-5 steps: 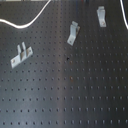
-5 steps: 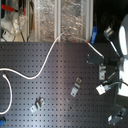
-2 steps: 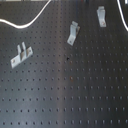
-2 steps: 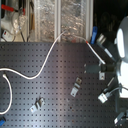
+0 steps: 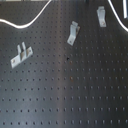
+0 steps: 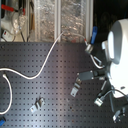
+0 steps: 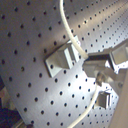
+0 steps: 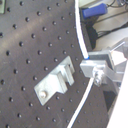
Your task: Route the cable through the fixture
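The white cable (image 6: 47, 60) runs from the second exterior view's left in a curve up to the right, towards the arm. In both wrist views the cable (image 8: 79, 35) passes between my gripper's fingers, and the gripper (image 8: 93, 67) is shut on it. It holds the cable right beside a small metal bracket (image 8: 55, 82), which also shows in the first wrist view (image 7: 62, 57). The cable (image 7: 67, 30) runs clear of that bracket's edge. My gripper (image 6: 105, 67) hangs under the white arm (image 6: 119, 47). It is out of the first exterior view.
Three metal brackets (image 5: 20, 55), (image 5: 73, 33), (image 5: 101, 15) are fixed on the black pegboard (image 5: 75, 90). Cable loops (image 5: 30, 22) cross its far edge. A blue object (image 6: 94, 34) and cluttered shelves (image 6: 55, 17) lie beyond the board.
The arm has shifted slightly in the second exterior view. The cable has shifted but the brackets look the same in the first exterior view.
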